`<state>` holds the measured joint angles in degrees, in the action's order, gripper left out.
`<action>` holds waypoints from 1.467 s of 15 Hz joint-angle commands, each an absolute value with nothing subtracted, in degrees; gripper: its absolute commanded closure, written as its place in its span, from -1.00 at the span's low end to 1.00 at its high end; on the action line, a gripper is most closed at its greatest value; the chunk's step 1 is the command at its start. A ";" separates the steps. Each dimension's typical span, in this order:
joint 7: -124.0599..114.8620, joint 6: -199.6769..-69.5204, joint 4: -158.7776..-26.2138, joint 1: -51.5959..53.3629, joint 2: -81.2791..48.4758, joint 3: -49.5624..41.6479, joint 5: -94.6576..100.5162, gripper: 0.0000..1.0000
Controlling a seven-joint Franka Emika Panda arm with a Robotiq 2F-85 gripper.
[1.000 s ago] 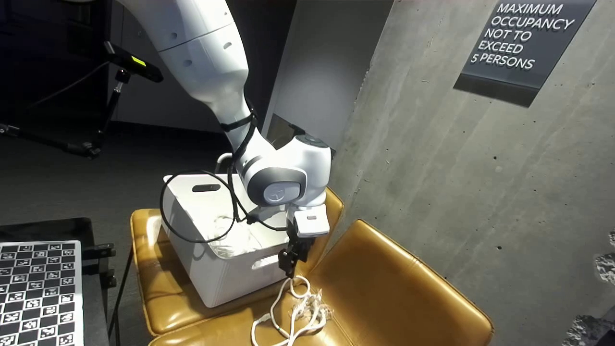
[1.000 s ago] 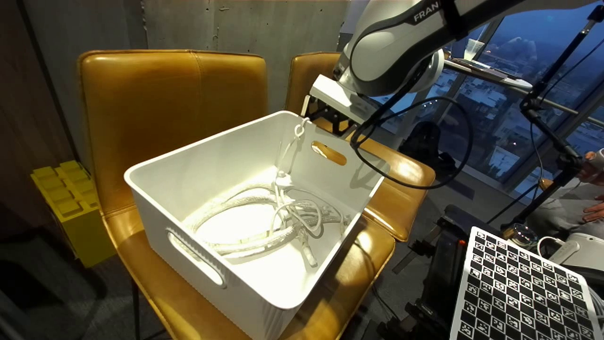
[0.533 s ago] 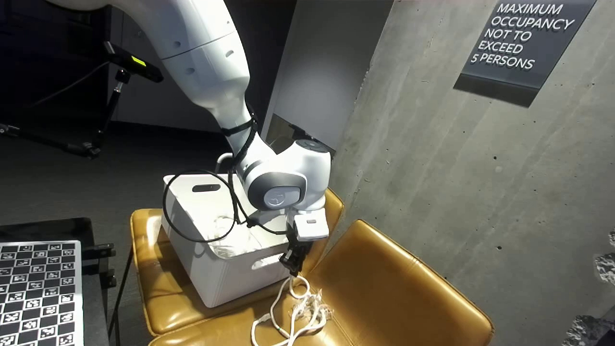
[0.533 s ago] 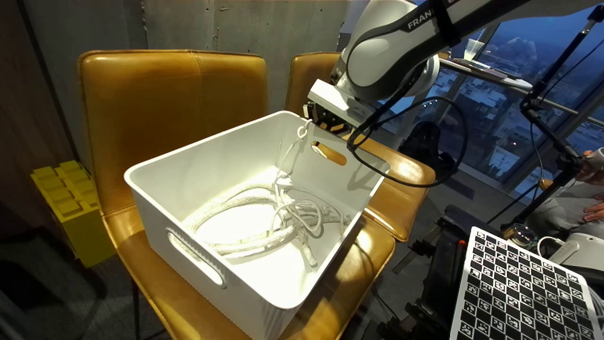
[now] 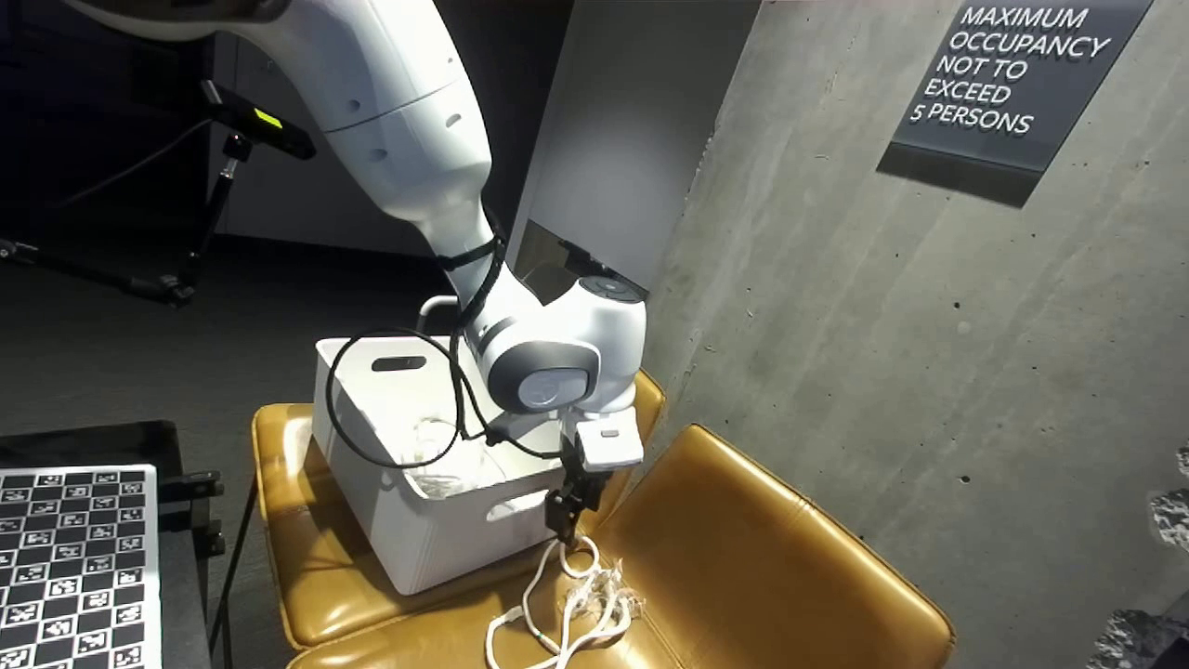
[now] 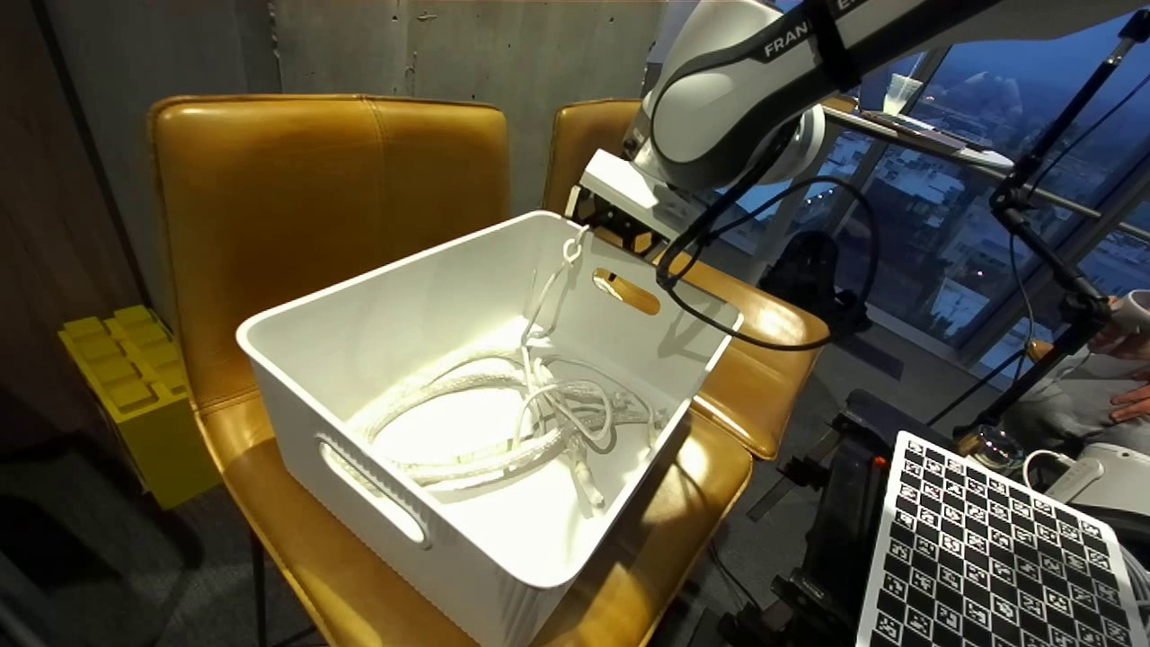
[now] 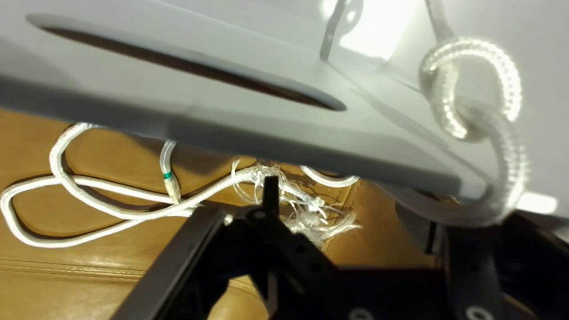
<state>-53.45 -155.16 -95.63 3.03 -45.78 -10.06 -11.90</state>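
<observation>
Gripper (image 7: 353, 213) just outside bin (image 6: 404, 314), jaws apart | knotted rope (image 7: 513, 169) over bin rim | recommended: centre rope between jaws, clear of rim

Tan chairs (image 6: 332, 234) stand before a grey concrete wall (image 6: 530, 54).

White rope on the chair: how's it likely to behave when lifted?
Probably floppy: the white rope lies in curved loops on the chair. Likely to drag neighbouring loops along, since its lengths cross. The frayed strands may snag or spread, being loose and splayed.
</observation>
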 commanded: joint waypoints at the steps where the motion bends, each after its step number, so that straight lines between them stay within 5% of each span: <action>1: -51.90 -154.96 -92.57 1.39 -48.68 -8.46 -12.62 -0.97; 8: -51.66 -153.42 -87.77 0.06 -52.71 -6.72 -13.26 -0.94; 14: -51.62 -152.05 -85.06 -0.59 -56.26 -6.01 -13.29 -0.68; 22: -51.63 -148.63 -81.61 -0.95 -59.00 -6.22 -12.97 0.69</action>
<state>-52.98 -149.80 -84.71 -0.18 -56.80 -7.13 -12.08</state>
